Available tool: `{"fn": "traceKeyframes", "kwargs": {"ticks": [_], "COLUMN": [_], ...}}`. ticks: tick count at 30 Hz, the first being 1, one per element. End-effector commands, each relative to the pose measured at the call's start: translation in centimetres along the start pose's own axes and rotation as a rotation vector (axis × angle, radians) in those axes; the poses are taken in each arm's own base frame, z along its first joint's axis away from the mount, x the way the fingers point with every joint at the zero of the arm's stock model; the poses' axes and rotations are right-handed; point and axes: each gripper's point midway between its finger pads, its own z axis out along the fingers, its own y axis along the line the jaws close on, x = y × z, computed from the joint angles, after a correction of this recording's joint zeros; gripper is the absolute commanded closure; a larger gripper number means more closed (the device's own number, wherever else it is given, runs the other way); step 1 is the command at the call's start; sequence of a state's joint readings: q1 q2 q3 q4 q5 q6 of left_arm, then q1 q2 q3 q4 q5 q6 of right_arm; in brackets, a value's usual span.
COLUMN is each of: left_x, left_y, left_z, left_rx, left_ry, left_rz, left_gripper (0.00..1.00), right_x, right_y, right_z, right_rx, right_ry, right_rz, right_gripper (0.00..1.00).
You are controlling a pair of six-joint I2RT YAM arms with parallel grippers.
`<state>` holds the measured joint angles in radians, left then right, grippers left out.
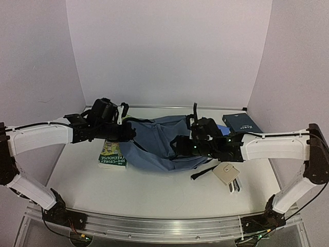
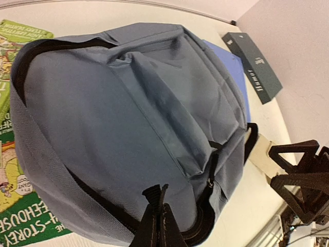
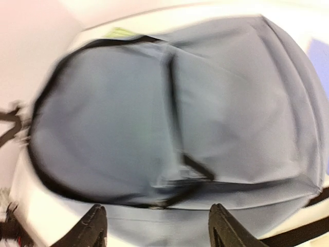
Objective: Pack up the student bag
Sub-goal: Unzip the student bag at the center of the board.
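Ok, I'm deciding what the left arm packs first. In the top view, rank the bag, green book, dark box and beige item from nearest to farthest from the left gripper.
1. The bag, at the left gripper.
2. The green book, just left of the bag.
3. The beige item, near right, and the dark box, far right: too close to call.

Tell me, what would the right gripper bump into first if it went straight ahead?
Most likely the student bag: its blue fabric fills the view beyond the open right gripper, though blur hides how near it is.
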<state>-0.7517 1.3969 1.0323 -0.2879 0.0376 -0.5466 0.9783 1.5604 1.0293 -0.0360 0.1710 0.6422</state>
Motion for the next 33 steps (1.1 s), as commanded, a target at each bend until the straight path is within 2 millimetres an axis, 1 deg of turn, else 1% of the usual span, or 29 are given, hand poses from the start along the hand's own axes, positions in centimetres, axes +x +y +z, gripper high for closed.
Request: {"fn": "traceKeyframes", "kwargs": {"ticks": [1, 7, 9, 13, 15, 17, 18, 20, 24, 28, 29, 33], "left_x": [-2.9, -3.4, -3.5, -3.6, -3.6, -3.6, -3.6, -3.6, -3.5, -4.0, -4.2, -5.0], "left_y": [-4.7, -5.5, -5.6, -5.8, -5.9, -6.1, -6.1, -6.0, -5.7, -5.6, -5.3, -3.7], "left_z": [-3.2, -3.9, -4.0, -4.1, -4.2, -4.4, -4.4, -4.2, -3.8, -3.7, -3.7, -3.7], "left_rx": [0.228, 0.248, 0.252, 0.252, 0.258, 0.267, 0.267, 0.264, 0.247, 0.240, 0.231, 0.187], "left_ry": [-0.099, -0.085, -0.082, -0.074, -0.071, -0.068, -0.068, -0.066, -0.062, -0.072, -0.077, -0.091], "left_rz": [0.011, -0.022, -0.029, -0.042, -0.049, -0.053, -0.055, -0.052, -0.053, -0.047, -0.045, -0.040], "left_gripper": [1.00, 1.00, 1.00, 1.00, 1.00, 1.00, 1.00, 1.00, 1.00, 1.00, 1.00, 1.00], "right_x": [-2.0, -1.5, -1.5, -1.3, -0.9, -0.7, -0.5, -0.3, -0.6, -0.7, -0.7, -0.1], "right_y": [6.6, 11.6, 12.7, 13.8, 14.2, 14.7, 14.8, 14.8, 14.8, 14.8, 14.7, 14.2], "right_z": [-3.0, -2.8, -2.3, -0.8, 0.0, 0.6, 1.0, 1.7, 2.6, 2.5, 2.3, 1.3], "right_rx": [-0.223, -0.355, -0.364, -0.355, -0.344, -0.338, -0.330, -0.307, -0.262, -0.237, -0.234, -0.230], "right_ry": [-0.064, -0.082, -0.096, -0.112, -0.111, -0.116, -0.116, -0.121, -0.145, -0.164, -0.165, -0.162], "right_rz": [-0.178, -0.281, -0.305, -0.352, -0.383, -0.407, -0.419, -0.439, -0.465, -0.479, -0.481, -0.480], "right_gripper": [0.32, 0.30, 0.30, 0.28, 0.28, 0.30, 0.33, 0.47, 0.72, 0.96, 1.00, 1.00]}}
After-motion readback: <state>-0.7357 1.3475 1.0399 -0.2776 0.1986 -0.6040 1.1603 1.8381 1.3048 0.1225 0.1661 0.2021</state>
